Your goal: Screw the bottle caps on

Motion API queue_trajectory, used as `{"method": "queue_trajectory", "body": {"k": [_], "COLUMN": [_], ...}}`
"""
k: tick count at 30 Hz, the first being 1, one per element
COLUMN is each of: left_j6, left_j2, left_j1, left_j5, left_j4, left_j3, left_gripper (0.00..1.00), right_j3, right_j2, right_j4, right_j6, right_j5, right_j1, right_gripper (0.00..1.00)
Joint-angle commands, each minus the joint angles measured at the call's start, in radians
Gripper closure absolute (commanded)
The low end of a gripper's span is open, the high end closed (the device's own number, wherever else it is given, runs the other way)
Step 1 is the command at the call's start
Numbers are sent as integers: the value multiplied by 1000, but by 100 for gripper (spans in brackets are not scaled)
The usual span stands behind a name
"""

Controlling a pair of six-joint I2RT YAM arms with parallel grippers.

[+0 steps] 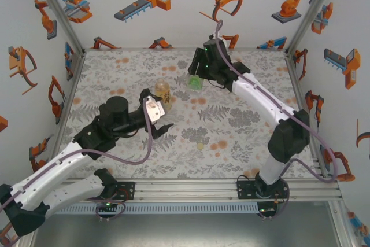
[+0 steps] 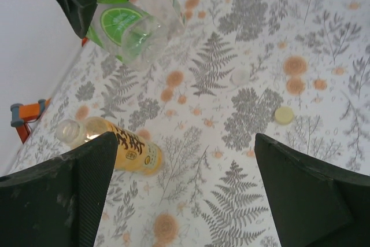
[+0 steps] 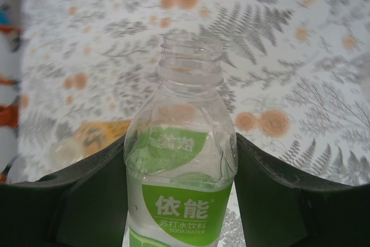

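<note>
Left gripper point(image 2: 185, 154): my two fingers point(image 2: 63, 195) are spread wide with nothing between them, only the fern-print mat point(image 1: 115, 67) below.
Left gripper position: near the middle of the mat, just beside the amber-yellow bottle point(image 1: 162, 91) in the top view.
Right gripper point(image 3: 180, 195): my fingers point(image 3: 87, 201) press against both sides of the clear bottle with the green label point(image 3: 180, 160), pinching it at the label.
Held bottle: its threaded neck point(image 3: 191, 62) is bare and open. In my left wrist view it hangs tilted in the dark fingers with its base point(image 2: 139, 41) turned toward that camera. It is toward the far side of the mat, right of centre.
Amber-yellow bottle, closer: it seems to stand upright on the mat, mouth point(image 2: 68, 132) uncapped, printed label showing.
Whitish cap point(image 2: 239, 77): flat on the mat, apart from both bottles.
Yellowish cap point(image 2: 283, 115): flat on the mat near the whitish cap, not touching it. The top view puts it toward the near edge, between my two arms.
</note>
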Motion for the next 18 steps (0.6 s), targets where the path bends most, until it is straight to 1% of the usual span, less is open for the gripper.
{"method": "queue_trajectory", "body": {"k": [1,4,7,9,13,18], "left_j6": [-127,-182,-211,-229,-279,-391], "left_j2": [-48,-97,-137,-153,-163,-155], "left_j1": [8,8,8,8,7,8], "left_j5": [59,80,119,161,254,242], "left_j4": [157,223,268,303,419,622], "left_j3": [-23,-27,-25,-29,-55,-101], "left_gripper": [6,6,5,5,5,4], "right_j3": [-87,-186,-337,-405,-482,-525], "right_j2": [-108,-212,-323,-383,-469,-523], "right_j4": [178,340,614,745,962,1182], "right_j6": [-119,-165,-183,-164,-204,-177], "right_j5": [-175,-263,-375,-394,-564,-729], "right_j1": [5,6,6,7,7,7], "right_gripper": [75,81,86,90,92,92]}}
